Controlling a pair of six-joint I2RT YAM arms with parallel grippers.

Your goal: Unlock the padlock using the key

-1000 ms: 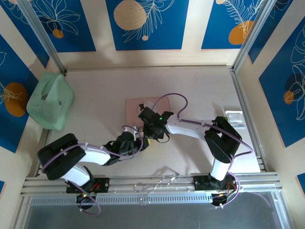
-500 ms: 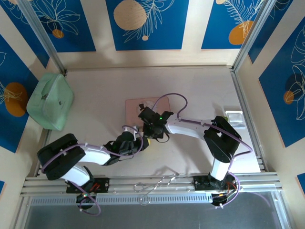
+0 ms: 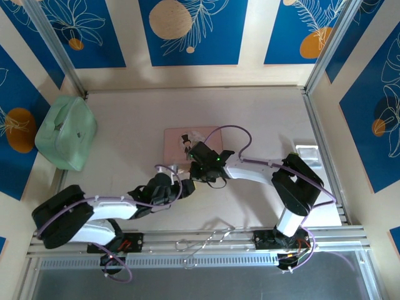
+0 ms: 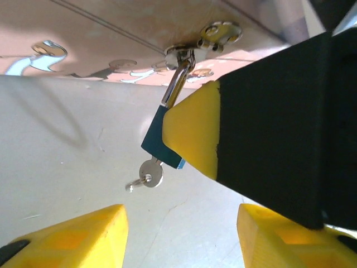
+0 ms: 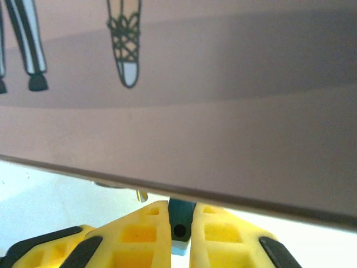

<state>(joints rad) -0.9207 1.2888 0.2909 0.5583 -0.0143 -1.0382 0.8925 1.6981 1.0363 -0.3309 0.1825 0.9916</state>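
The padlock (image 4: 160,139) hangs off the clasp on the near edge of the pink tin (image 3: 177,139), around the middle of the desk (image 3: 262,112). The right gripper (image 5: 179,237) is pinching its teal body from both sides. The key (image 4: 152,174) sticks out of the bottom. The left gripper (image 4: 179,234) sits close by, fingers spread, touching nothing. A green case (image 3: 65,131) hugs the left edge, and there's open desk on the far and right sides.

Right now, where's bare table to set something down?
Free: the strip between tin and back wall; the stretch between tin and green bag; the far right corner, beyond the right arm. Crowded: the tin's near edge, where left pincer and right pincer meet at the padlock.
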